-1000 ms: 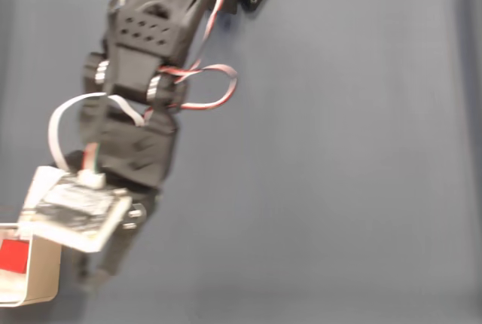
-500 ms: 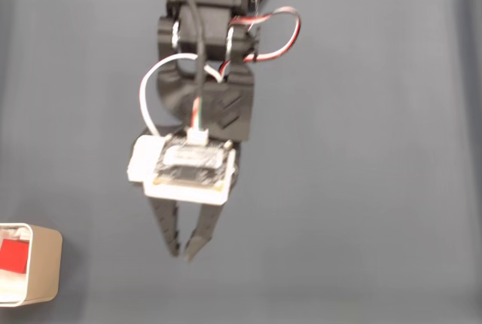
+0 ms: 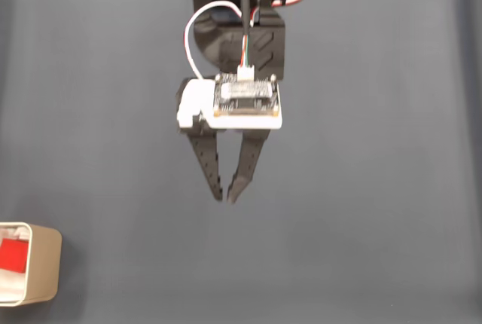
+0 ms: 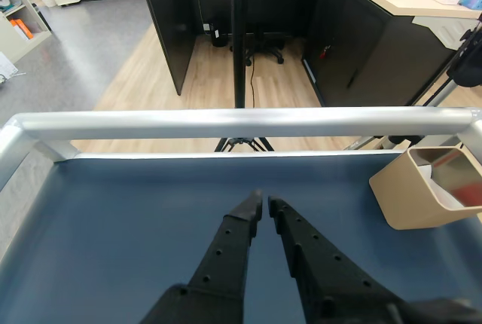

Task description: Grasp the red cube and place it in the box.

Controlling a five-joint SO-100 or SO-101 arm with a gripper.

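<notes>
the box (image 3: 47, 264) is seen at the lower left edge of the fixed view, on the dark blue table (image 3: 361, 188), and at the right edge of the wrist view (image 4: 407, 196). the red cube (image 3: 13, 255) is seen lying inside it, on the white interior, so the placing step is judged done. what remains is judged to be no more than a retreat of the arm to a rest pose; nothing further needs to be gripped. the gripper (image 3: 224, 197) is held over bare table near the middle of the fixed view, well apart from the box and the cube, which lie down and to its left. its fingers (image 4: 233, 241) are brought nearly together, with a slim gap at the tips and nothing between them.
</notes>
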